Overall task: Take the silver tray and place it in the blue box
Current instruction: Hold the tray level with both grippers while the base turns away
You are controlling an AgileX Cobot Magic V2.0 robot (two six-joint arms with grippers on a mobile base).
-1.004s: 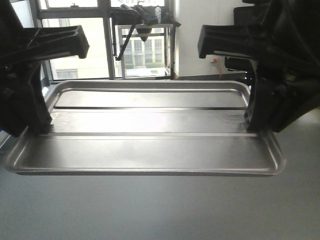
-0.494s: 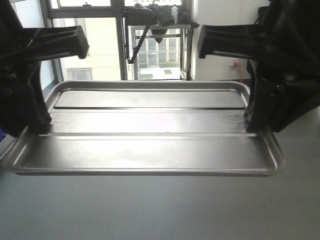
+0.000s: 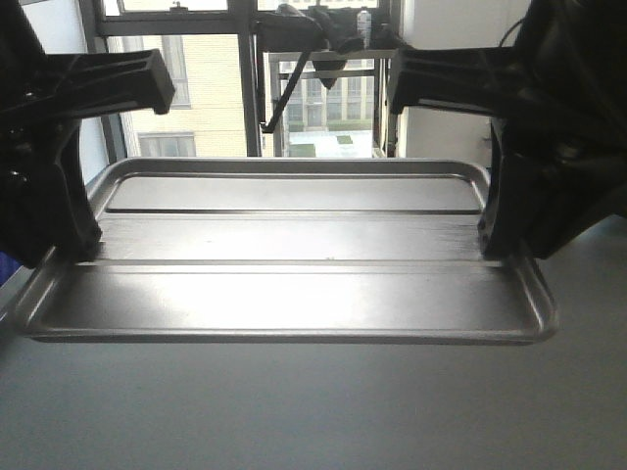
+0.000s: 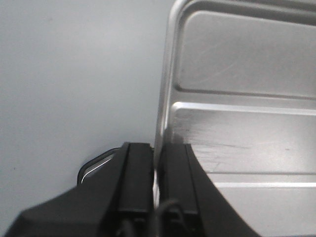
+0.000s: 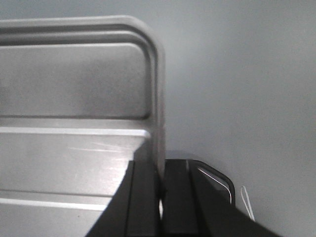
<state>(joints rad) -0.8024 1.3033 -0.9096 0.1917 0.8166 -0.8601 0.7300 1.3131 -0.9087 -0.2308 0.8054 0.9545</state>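
Left pincer (image 4: 156, 150) is pinched onto the left rim of the silver tray (image 3: 294, 294), with one finger inside and one outside. Right pincer (image 5: 159, 165) is clamped likewise on the right rim. The tray is held level between both, over the grey surface (image 3: 313, 411). Windows (image 3: 206, 98) are seen behind.

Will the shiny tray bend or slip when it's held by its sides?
Probably stiff: the silver tray looks flat though held only at two rims. It may be slippery: smooth metal, thin edges pinched by the left end effector and right end effector.
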